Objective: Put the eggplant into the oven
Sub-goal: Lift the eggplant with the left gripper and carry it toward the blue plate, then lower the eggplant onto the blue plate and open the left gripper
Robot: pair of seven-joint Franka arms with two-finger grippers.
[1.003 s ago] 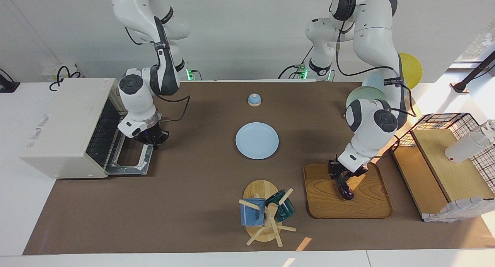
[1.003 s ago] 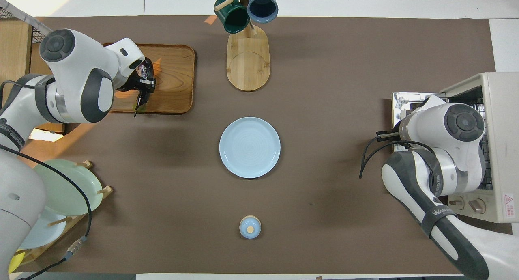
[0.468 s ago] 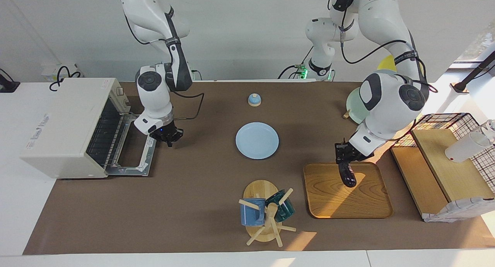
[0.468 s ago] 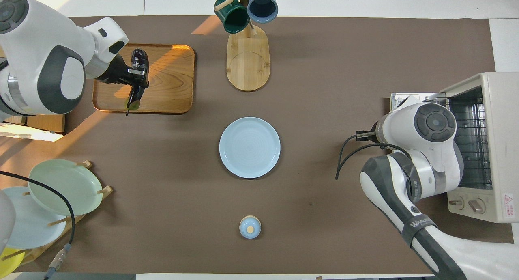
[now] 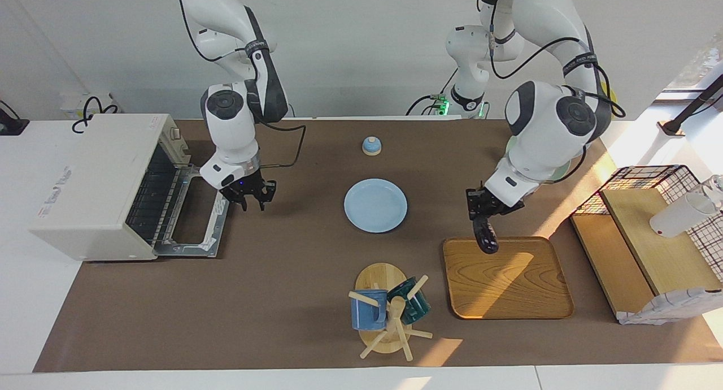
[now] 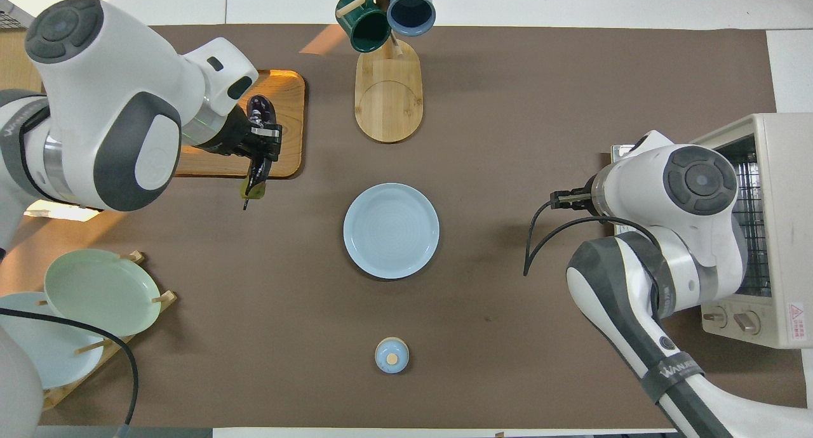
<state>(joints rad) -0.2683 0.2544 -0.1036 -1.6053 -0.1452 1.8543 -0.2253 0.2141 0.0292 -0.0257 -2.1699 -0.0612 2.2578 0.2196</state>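
The eggplant point(image 5: 486, 236) point(image 6: 262, 110), dark purple and glossy, hangs in the air with my left gripper point(image 5: 480, 206) point(image 6: 259, 143) shut on its upper part. It is over the edge of the wooden tray point(image 5: 508, 282) point(image 6: 289, 92) that lies far from the robots. The white oven point(image 5: 96, 186) point(image 6: 772, 228) stands at the right arm's end of the table, its door point(image 5: 195, 223) folded down flat and the wire rack showing. My right gripper point(image 5: 252, 195) hangs open just above the mat beside the door's edge. The overhead view shows it poking out from under its own wrist.
A light blue plate point(image 5: 375, 205) point(image 6: 391, 230) lies mid-table. A small blue bell point(image 5: 371, 146) sits nearer the robots. A mug tree point(image 5: 390, 313) with two mugs stands farther out. A plate rack point(image 6: 101, 292) and a wire basket on wooden shelves point(image 5: 649, 232) are at the left arm's end.
My left gripper lifted the eggplant off the tray and carried it toward the blue plate. My right gripper drew back from the oven door and opened.
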